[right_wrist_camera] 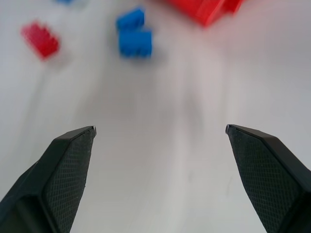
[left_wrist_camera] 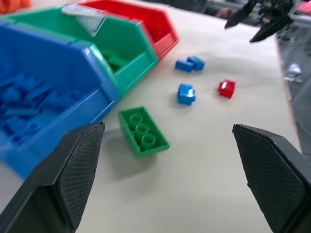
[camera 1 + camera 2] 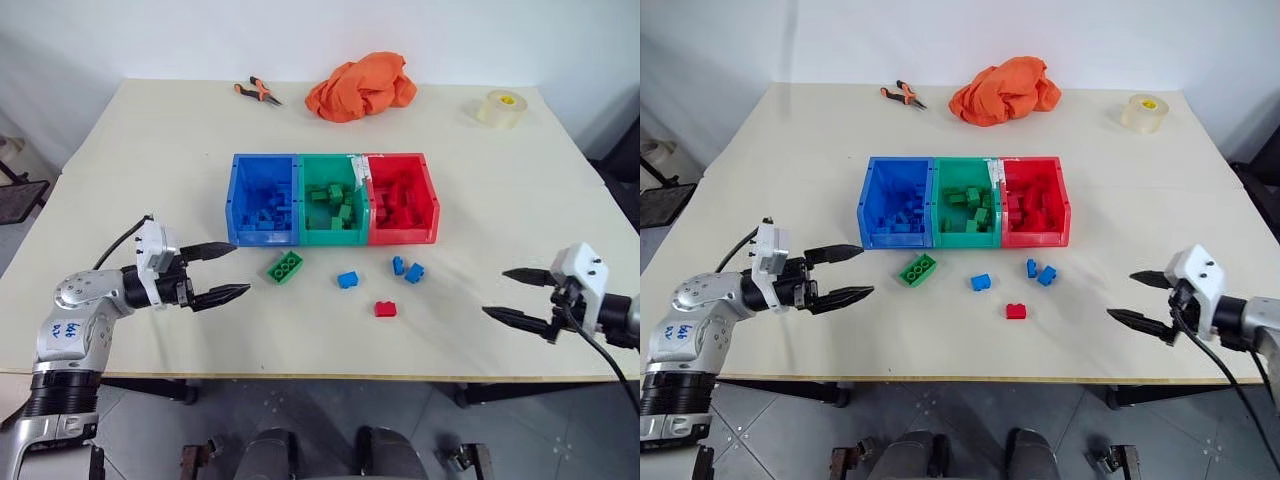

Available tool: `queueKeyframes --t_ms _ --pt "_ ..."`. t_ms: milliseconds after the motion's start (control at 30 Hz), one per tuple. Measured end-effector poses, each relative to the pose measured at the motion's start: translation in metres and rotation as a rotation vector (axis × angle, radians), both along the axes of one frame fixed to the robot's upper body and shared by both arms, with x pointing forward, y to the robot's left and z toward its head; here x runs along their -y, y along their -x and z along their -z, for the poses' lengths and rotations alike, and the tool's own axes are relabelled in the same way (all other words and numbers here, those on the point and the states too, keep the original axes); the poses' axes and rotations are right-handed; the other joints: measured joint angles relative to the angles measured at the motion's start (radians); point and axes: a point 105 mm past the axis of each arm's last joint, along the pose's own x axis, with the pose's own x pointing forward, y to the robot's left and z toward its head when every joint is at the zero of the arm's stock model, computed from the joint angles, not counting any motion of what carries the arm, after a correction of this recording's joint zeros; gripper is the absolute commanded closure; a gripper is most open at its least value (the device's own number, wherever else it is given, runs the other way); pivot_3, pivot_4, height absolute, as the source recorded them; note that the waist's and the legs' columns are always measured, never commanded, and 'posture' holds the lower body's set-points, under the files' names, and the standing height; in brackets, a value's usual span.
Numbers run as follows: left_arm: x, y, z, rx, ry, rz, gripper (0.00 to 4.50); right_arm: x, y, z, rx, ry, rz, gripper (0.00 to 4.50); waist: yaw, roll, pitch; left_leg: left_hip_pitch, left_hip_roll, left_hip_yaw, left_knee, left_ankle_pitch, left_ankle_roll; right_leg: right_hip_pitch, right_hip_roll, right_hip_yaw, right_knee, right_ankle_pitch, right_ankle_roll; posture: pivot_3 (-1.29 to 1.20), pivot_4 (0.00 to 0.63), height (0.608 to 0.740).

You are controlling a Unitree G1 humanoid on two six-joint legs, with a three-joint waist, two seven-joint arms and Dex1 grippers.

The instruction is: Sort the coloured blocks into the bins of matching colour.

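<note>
Both arms hang over the table (image 3: 120, 150), nothing in hand, so this is the reaching step of the sort. The left tool (image 3: 228, 271), fingers spread wide and empty, hovers just left of the green block (image 3: 285, 267), which lies in front of the three joined bins (image 3: 333, 198); it looks like a later target. To take it, that tool must come down over the brick and close. Moving right along the bins' front: one blue block (image 3: 347, 280), then two more blue blocks (image 3: 407, 268) touching each other, and one red block (image 3: 385, 309) furthest from the bins. Five loose blocks in all. The right tool (image 3: 516, 296), spread and empty, hovers well right of them.
</note>
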Motion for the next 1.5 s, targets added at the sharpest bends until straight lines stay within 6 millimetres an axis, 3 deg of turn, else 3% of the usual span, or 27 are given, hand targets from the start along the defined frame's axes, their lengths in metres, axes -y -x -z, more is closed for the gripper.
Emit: queueKeyframes --t_ms 233,467,733,833,1133,1300,1500 --pt "0.001 0.001 0.002 -0.004 0.016 0.021 0.01 -0.039 -0.002 -0.012 0.024 -0.008 -0.087 0.0 -0.004 -0.001 0.0 0.0 0.0 0.0 0.001 0.0 0.0 0.0 0.0 0.001 0.0 0.0 0.0 0.0 0.15 0.74" --pt "-0.005 0.025 0.016 -0.039 0.015 0.006 0.01 -0.115 -0.016 0.023 -0.057 -0.013 -0.318 0.0 -0.018 -0.001 0.0 -0.001 0.001 -0.001 0.001 0.0 0.0 -0.001 0.0 0.0 0.0 0.0 0.0 0.0 0.15 0.74" --pt "-0.016 0.051 0.019 -0.043 0.014 -0.065 0.01 -0.141 -0.043 0.041 -0.059 0.048 -0.436 0.0 -0.02 -0.002 0.0 -0.001 0.0 -0.004 0.003 -0.001 0.0 0.0 -0.001 0.0 0.001 0.0 0.0 0.0 0.15 0.74" --pt "-0.016 0.055 0.018 -0.033 0.009 -0.081 0.0 -0.142 -0.048 0.042 -0.036 0.09 -0.469 0.66 -0.021 -0.002 -0.001 -0.001 0.001 -0.004 0.003 -0.001 0.0 0.001 -0.001 0.0 0.001 0.0 -0.001 0.0 0.15 0.74" --pt "-0.018 0.059 0.018 -0.027 0.016 -0.119 0.0 -0.146 -0.052 0.041 -0.026 0.07 -0.486 3.58 -0.021 -0.003 -0.002 -0.001 0.001 -0.004 0.003 -0.001 0.0 0.001 -0.001 0.001 0.002 0.0 -0.001 0.0 0.15 0.74" --pt "-0.016 0.053 0.013 -0.001 0.022 -0.109 0.0 -0.152 -0.061 0.023 0.021 0.005 -0.434 3.61 -0.02 -0.002 -0.001 -0.001 0.001 -0.004 0.003 -0.001 0.0 0.0 -0.001 0.0 0.002 0.0 -0.001 0.0 0.15 0.74" --pt "-0.013 0.044 0.012 0.005 0.033 -0.099 0.0 -0.148 -0.103 -0.049 0.239 -0.116 -0.295 3.61 -0.023 -0.001 -0.001 -0.001 0.001 -0.003 0.003 -0.001 0.0 -0.001 0.0 0.0 0.003 0.0 -0.001 0.0 0.15 0.74"
